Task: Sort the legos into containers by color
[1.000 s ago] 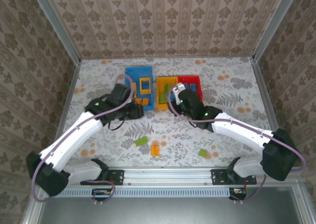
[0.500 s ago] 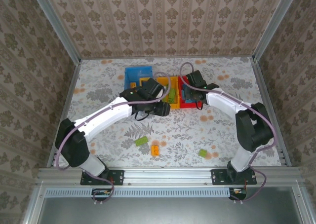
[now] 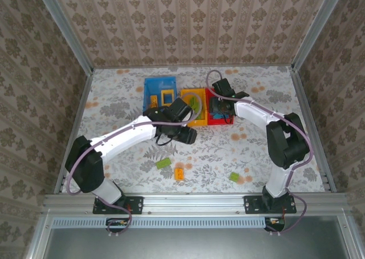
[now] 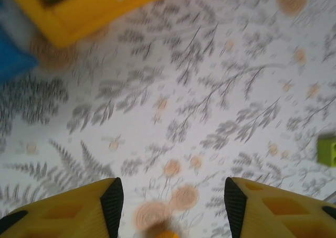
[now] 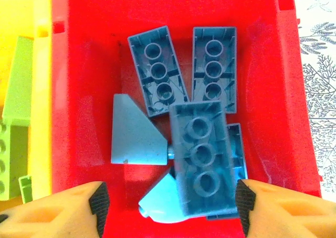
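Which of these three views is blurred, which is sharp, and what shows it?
Left wrist view: blurred throughout; the floral-patterned table surface is smeared and the yellow plastic bin and lime green plastic brick have soft edges. Right wrist view: sharp; the tubes under the blue plastic bricks in the red plastic bin are crisp. Top external view: evenly lit, faint shadows.

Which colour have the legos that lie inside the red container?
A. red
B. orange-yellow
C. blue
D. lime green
C: in the right wrist view, the legos lying in the red container are all blue, while the lime green legos lie next door in the yellow container.
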You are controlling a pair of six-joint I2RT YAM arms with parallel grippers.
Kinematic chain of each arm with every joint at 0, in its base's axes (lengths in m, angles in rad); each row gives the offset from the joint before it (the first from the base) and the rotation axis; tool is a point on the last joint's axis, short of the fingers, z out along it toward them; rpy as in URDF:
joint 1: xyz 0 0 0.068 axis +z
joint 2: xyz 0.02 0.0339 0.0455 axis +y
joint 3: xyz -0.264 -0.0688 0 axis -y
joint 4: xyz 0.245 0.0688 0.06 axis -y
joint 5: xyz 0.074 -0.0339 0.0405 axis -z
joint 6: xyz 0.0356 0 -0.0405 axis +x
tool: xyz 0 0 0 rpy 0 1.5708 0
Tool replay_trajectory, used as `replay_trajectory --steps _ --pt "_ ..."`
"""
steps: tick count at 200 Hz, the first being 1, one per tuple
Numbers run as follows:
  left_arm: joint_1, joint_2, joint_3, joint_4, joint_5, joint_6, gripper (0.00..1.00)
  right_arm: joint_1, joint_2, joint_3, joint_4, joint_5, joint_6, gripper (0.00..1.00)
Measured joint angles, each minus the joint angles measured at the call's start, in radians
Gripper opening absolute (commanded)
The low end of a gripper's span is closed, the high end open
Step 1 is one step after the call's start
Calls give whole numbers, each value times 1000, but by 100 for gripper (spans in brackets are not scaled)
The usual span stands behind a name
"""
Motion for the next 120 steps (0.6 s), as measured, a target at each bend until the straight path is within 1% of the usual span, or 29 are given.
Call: replay_trajectory --steps 14,28,61,80,88,93,99,120 --pt "-13 -31 -43 -39 0 -27 59 18 -40 -3 -11 6 -12 71" --pt "-36 -69 -93 -72 5 -67 60 52 -117 -24 -11 11 -28 72" --pt "-126 -132 -202 -117 43 -200 64 179 -400 -168 29 -4 -68 77" --pt "-166 -137 -254 -117 82 -283 67 251 -536 -258 37 -52 -85 78" --pt "-171 -136 -265 -118 90 -304 69 261 -553 -269 37 -65 -92 78" --pt "-178 -137 -276 -106 97 -342 69 269 -573 -294 64 -85 -91 78" --pt "-180 -138 -291 -89 101 -381 73 273 -606 -336 78 -107 -91 78" --pt "-198 -134 -333 -62 114 -493 74 299 -754 -484 27 -203 -85 79"
